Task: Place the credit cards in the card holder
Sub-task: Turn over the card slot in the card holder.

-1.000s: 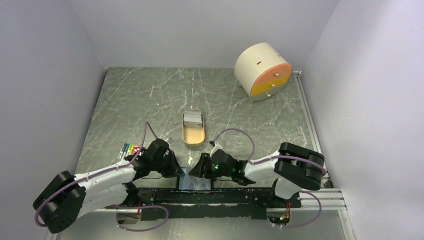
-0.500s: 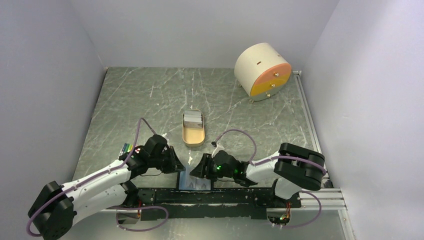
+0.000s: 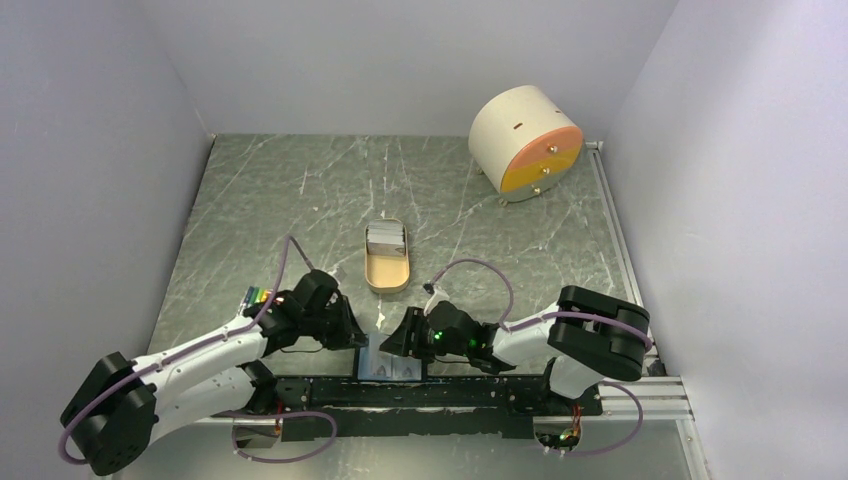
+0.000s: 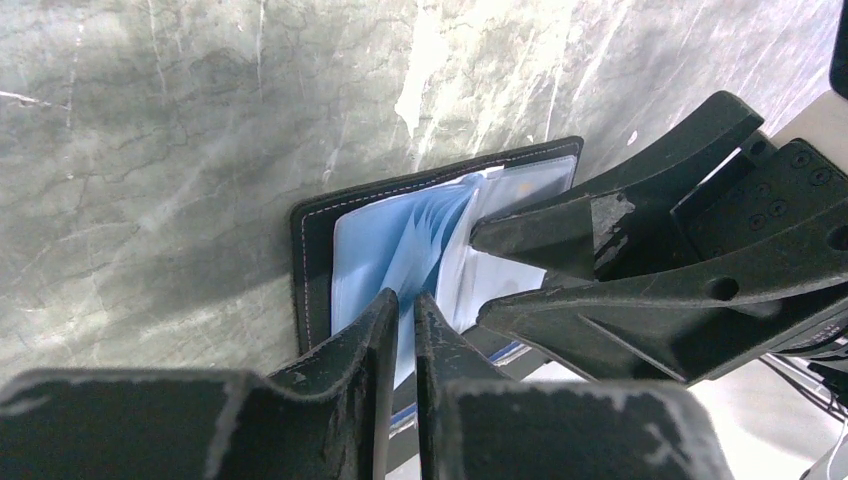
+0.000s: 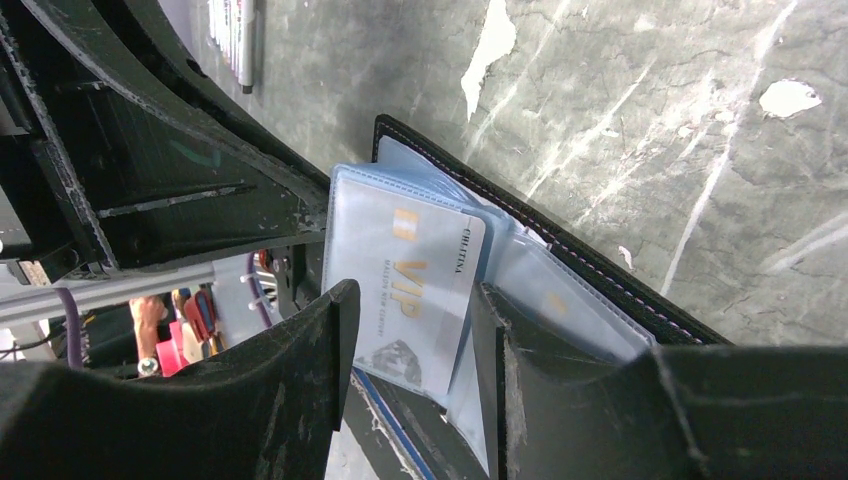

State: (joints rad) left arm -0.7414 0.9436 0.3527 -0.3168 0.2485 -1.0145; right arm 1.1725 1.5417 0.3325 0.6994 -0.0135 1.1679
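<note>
Two grippers work the open card holder (image 4: 312,270) at your desk's near edge: left gripper (image 4: 403,300) pinched on a pocket leaf (image 4: 395,245), likely baring a slot for the VIP card (image 5: 410,265) that the right gripper (image 5: 415,292) straddles; clamped or not, I cannot tell. Mid-desk, more credit cards (image 3: 386,240) wait in the tray (image 3: 385,274).

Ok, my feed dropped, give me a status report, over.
Left gripper pinching a card holder sleeve. Right gripper astride the VIP card, grip unclear. Holder lies open, nothing blocking.
</note>
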